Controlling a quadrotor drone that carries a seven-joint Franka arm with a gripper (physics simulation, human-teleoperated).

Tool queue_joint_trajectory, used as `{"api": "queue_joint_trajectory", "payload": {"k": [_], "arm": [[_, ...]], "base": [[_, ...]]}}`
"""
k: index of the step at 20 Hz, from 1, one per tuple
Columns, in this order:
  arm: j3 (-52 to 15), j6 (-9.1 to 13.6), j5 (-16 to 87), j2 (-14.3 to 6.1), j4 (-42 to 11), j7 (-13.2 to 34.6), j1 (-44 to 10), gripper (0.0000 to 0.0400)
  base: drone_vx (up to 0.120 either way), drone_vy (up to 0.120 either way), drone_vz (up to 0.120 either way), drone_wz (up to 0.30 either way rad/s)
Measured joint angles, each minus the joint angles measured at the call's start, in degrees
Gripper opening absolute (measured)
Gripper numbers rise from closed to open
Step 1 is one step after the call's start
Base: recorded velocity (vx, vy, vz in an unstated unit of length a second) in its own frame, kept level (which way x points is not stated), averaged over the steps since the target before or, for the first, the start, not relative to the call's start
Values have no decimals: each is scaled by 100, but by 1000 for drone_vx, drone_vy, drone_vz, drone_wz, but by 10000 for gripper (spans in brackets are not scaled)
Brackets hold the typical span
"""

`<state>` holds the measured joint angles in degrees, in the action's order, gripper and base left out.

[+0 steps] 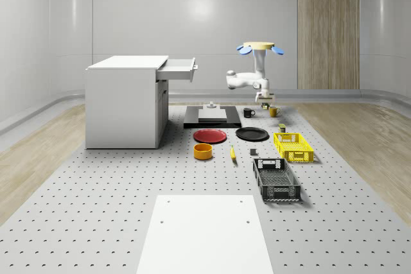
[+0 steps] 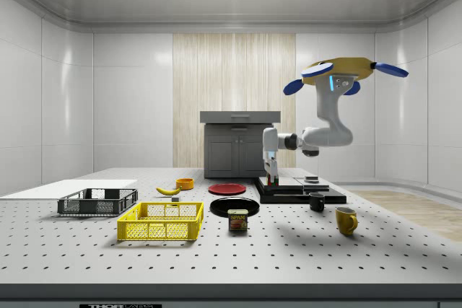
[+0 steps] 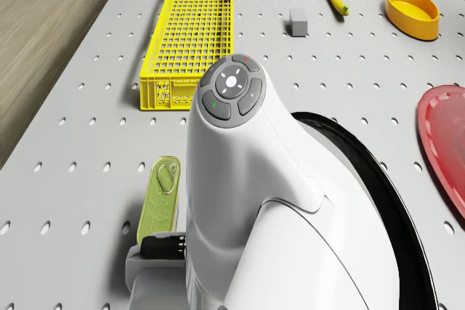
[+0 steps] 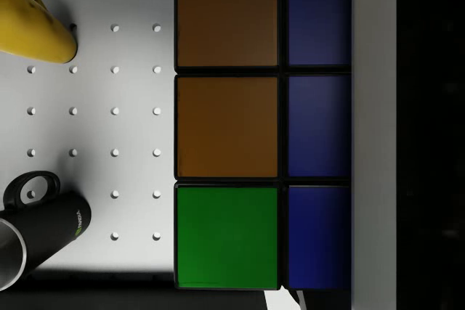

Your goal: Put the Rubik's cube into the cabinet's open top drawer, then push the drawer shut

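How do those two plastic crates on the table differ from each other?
The yellow crate is bright yellow, while the black crate is dark. In the whole-scene view the yellow crate sits farther back, nearer the black plate, and the black crate lies closer to the camera, near the white sheet. Both are open-topped, latticed, rectangular, and look empty, resting flat on the perforated table.

Glossy Rubik's cube (image 4: 247, 128), matt perforated table (image 1: 128, 184)
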<state>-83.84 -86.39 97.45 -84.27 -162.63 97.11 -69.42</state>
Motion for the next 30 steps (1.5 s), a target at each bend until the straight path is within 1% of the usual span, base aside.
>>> {"api": "queue_joint_trajectory", "payload": {"k": [16, 30], "arm": [[-29, -225, -100, -244, 6, 24, -27, 325], [-45, -377, -165, -408, 9, 38, -45, 325]], "base": [[0, 0, 120, 0], [0, -120, 120, 0]]}}
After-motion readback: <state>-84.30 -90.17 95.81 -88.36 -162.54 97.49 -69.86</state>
